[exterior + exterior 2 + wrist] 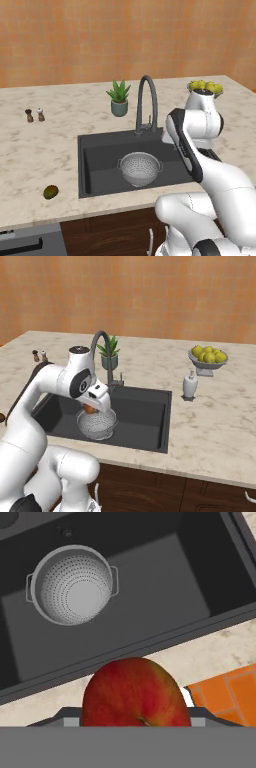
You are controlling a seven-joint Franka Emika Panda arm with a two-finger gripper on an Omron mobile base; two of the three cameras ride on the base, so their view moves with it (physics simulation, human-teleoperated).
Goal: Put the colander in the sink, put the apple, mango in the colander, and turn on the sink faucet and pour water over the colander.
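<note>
Hand view: I look down past the apple (pixel 136 693), which fills the lower centre between the gripper (pixel 135 722) jaws; the jaws are closed against its two sides and the fruit hangs above the near rim of the sink (pixel 165 597), over the strip of marbled counter (pixel 200 657) and a patch of orange floor tile (pixel 230 692). The colander (pixel 72 584) stands upright on the sink floor, its two small handles at opposite sides, with no fruit in it. Right base view: I see the apple as a small red-orange spot under the hand, held high above the sink's near edge, with the arched faucet (pixel 102 353) behind it at the far edge of the basin. A potted plant (pixel 110 355) stands just beyond the faucet, a white soap dispenser (pixel 190 385) sits on the counter right of the sink, and a footed bowl of yellow-green fruit (pixel 208 358) stands farther right. Left base view: I find the mango (pixel 50 191) lying on the counter left of the sink, near the front edge and well apart from the colander (pixel 140 169); two small shakers (pixel 34 115) stand on the far left of the counter.
</note>
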